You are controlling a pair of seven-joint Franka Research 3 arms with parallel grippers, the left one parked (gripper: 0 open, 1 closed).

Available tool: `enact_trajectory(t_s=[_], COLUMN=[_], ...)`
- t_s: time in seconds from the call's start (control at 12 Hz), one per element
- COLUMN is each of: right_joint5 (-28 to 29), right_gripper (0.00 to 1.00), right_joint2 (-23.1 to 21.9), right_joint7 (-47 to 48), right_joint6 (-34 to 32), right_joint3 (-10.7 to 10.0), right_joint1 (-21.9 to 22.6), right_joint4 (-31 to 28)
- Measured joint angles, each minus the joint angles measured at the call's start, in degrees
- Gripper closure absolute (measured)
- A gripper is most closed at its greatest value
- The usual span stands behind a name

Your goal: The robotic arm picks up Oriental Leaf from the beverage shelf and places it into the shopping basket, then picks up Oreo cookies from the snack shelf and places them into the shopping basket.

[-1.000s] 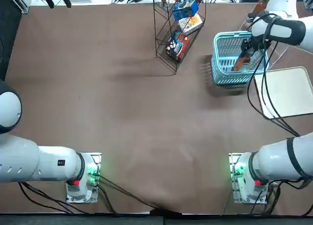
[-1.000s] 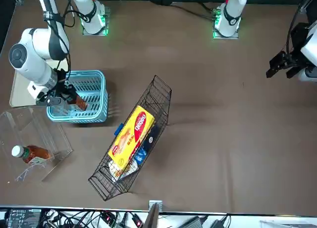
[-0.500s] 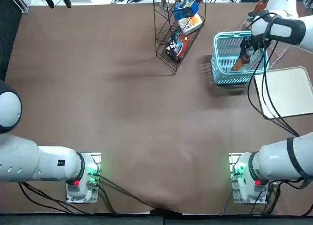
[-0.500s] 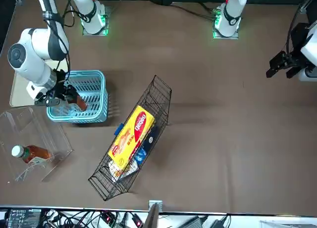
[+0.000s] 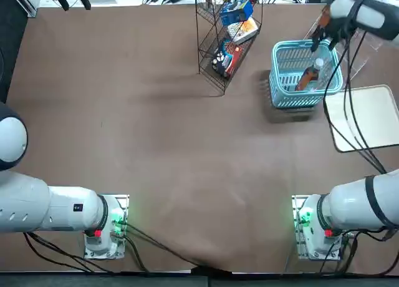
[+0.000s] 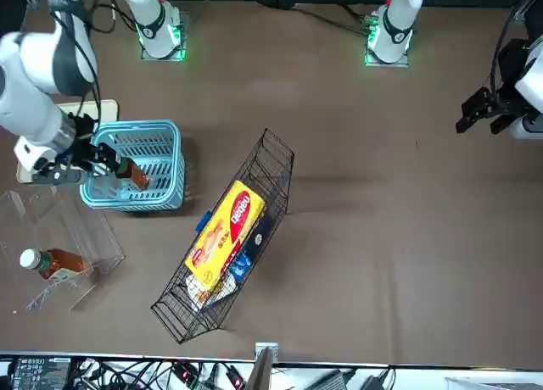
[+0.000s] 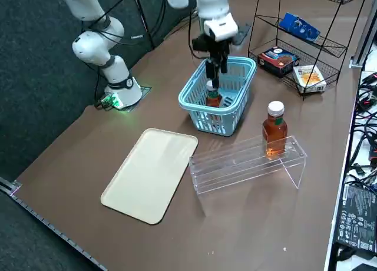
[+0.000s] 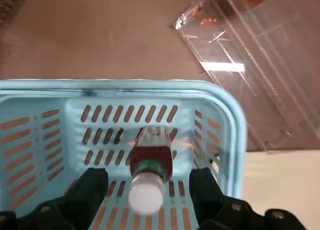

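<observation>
The Oriental Leaf leans cap-up inside the light-blue shopping basket. My right gripper hangs above the bottle's white cap, open, its fingers apart on either side and touching nothing. The Oreo cookies lie on an upper tier of the black wire snack shelf. Beside the basket stands the clear beverage shelf.
A second tea bottle stands on the clear shelf. A cream tray lies flat near the basket. The wire rack also carries a yellow-orange box and a dark pack with red.
My right gripper has let go of the bottle and risen nearly straight up, still above the basket. The bottle stays leaning in the basket.
</observation>
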Motion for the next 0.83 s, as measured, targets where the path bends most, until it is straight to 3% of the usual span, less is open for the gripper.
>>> enact_trajectory(t_s=[0.5,0.83], right_joint5=[0.0,0.1], right_gripper=[0.00,0.00], right_joint2=[-2.6,-3.2], right_joint7=[0.0,0.0], right_joint6=[-20.7,-25.5], right_joint3=[0.0,0.1], right_joint1=[0.2,0.3], right_joint4=[15.0,19.1])
